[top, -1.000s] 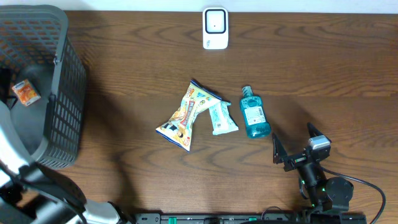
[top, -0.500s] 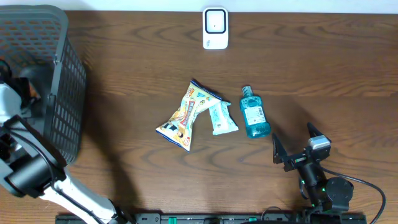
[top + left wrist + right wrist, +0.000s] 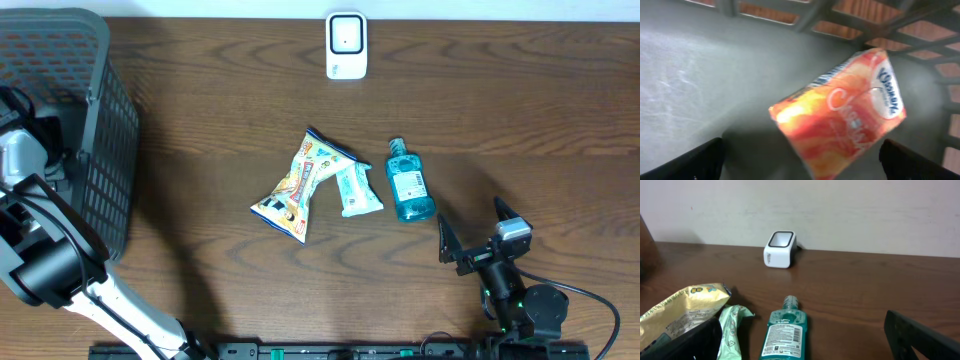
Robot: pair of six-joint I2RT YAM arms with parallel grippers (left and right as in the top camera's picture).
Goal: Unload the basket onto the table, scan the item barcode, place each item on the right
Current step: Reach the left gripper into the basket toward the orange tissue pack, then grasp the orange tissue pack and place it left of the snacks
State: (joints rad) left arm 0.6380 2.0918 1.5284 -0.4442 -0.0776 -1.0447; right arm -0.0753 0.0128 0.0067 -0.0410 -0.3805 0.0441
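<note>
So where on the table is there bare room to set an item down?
Bare wood between the basket and the snack bag, and right of the mouthwash bottle. Crowded at centre, where those and the green packet cluster.

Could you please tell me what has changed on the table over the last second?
The left arm, already over the basket, reached down inside; its open left pincer now hovers by the orange packet, nothing gripped. The right pincer, snack bags, bottle and scanner stayed put.

Orange tissue pack (image 3: 840,112) — askew on basket floor (image 3: 690,75), white scanner (image 3: 346,45) — upright
</note>
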